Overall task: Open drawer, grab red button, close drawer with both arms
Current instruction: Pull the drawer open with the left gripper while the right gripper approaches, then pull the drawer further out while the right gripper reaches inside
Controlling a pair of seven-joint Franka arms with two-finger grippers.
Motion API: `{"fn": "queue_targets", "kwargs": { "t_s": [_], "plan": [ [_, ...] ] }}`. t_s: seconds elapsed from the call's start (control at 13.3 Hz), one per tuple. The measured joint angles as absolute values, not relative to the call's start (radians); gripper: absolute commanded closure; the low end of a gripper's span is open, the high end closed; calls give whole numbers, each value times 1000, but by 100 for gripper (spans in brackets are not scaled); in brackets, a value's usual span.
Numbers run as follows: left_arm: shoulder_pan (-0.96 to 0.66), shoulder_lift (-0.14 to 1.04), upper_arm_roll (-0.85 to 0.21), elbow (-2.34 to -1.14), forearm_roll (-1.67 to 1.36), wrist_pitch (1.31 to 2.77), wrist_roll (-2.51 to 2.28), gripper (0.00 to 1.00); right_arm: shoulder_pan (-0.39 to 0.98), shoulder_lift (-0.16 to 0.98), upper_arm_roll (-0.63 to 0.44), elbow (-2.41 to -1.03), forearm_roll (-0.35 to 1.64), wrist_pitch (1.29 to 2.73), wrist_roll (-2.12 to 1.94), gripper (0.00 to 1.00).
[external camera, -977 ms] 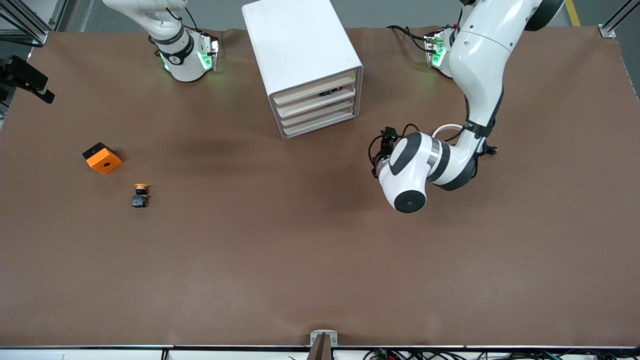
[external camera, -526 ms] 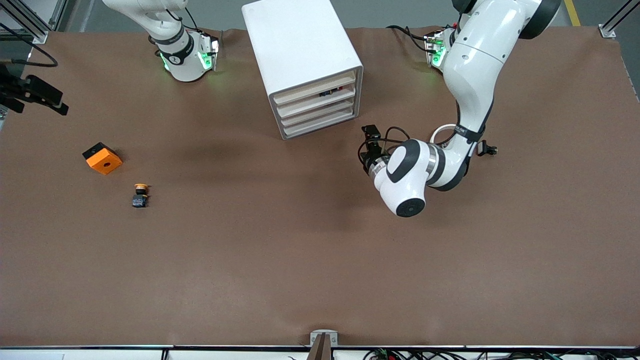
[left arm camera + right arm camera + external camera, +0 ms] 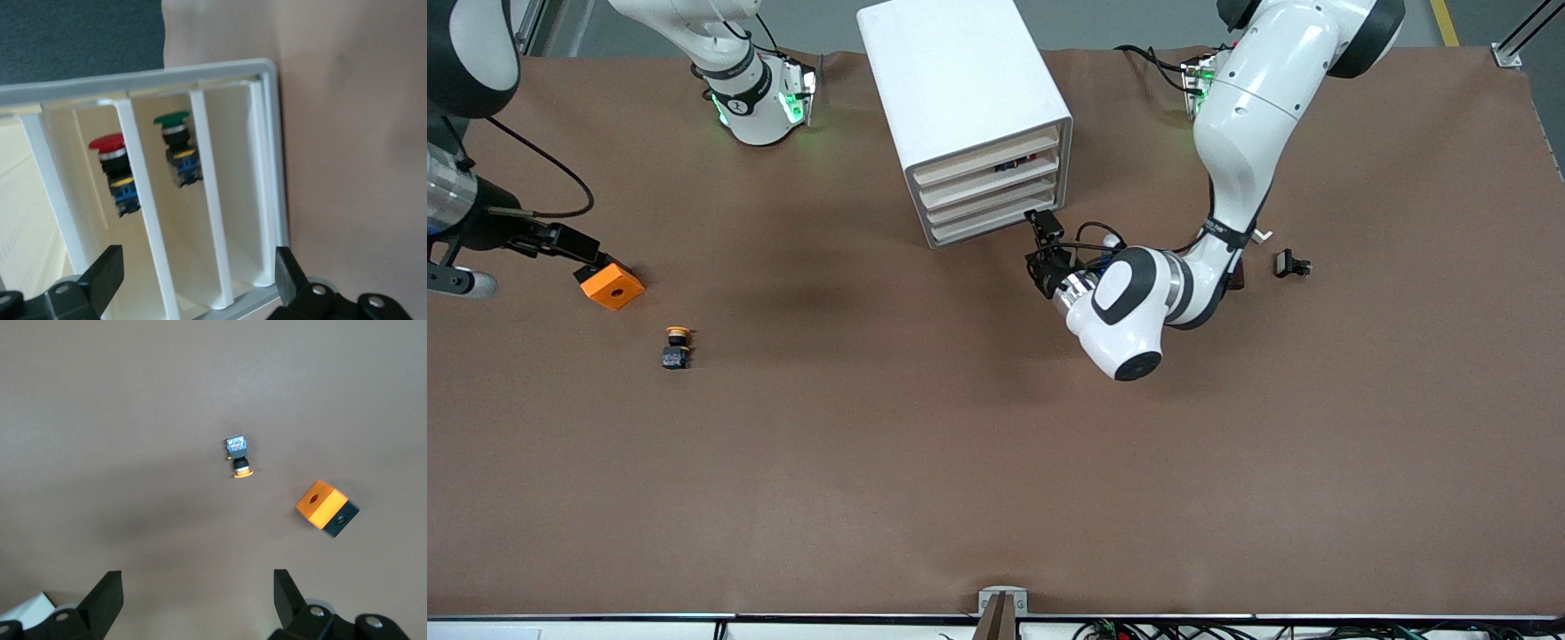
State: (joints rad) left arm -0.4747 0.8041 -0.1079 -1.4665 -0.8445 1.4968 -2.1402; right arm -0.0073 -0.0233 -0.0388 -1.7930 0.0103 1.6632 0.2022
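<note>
Front view: the left gripper (image 3: 1042, 233), fingers spread and empty, sits just in front of the drawer cabinet (image 3: 967, 116). The right gripper (image 3: 574, 250) is well apart from the cabinet, over the orange box (image 3: 612, 286).

Left wrist view: the red-capped button (image 3: 115, 171) stands inside a cabinet compartment, ahead and left of the middle between the fingers (image 3: 100, 277), its long axis running along the divider and its cap pointing away from them.

Right wrist view: fingers spread, empty.

Left claw (image 3: 1043, 233) beside drawer cabinet (image 3: 969, 116) front
</note>
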Motion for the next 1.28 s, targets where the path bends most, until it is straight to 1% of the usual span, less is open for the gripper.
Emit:
{"fn": "queue_targets", "kwargs": {
  "t_s": [0.3, 0.38, 0.45, 0.53, 0.68, 0.9, 1.05, 1.2, 1.28],
  "plan": [
    [-508, 834, -108, -1466, -930, 1497, -2142, 1, 92, -24, -30, -1796, 43, 1665, 448, 0],
    [-514, 838, -109, -1465, -936, 1497, -2141, 3, 123, -25, -28, -1796, 44, 1665, 506, 0],
    [-519, 842, -109, -1463, -948, 1497, -2138, 7, 154, -25, -27, -1796, 45, 1666, 558, 0],
    [-523, 844, -109, -1460, -962, 1497, -2136, 8, 181, -25, -25, -1796, 45, 1667, 609, 0],
    [-531, 845, -109, -1452, -973, 1497, -2135, 16, 233, -26, -24, -1796, 47, 1668, 705, 0],
    [-558, 846, -110, -1448, -979, 1496, -2136, 22, 316, -26, -23, -1796, 50, 1669, 852, 0],
    [-578, 853, -110, -1448, -983, 1496, -2136, 38, 375, -26, -23, -1795, 64, 1674, 953, 0],
    [-588, 864, -110, -1447, -1003, 1496, -2136, 40, 415, -26, -23, -1788, 89, 1691, 1046, 0],
    [-591, 869, -110, -1447, -1012, 1496, -2136, 45, 431, -25, -23, -1782, 96, 1696, 1083, 0]
  ]
}}
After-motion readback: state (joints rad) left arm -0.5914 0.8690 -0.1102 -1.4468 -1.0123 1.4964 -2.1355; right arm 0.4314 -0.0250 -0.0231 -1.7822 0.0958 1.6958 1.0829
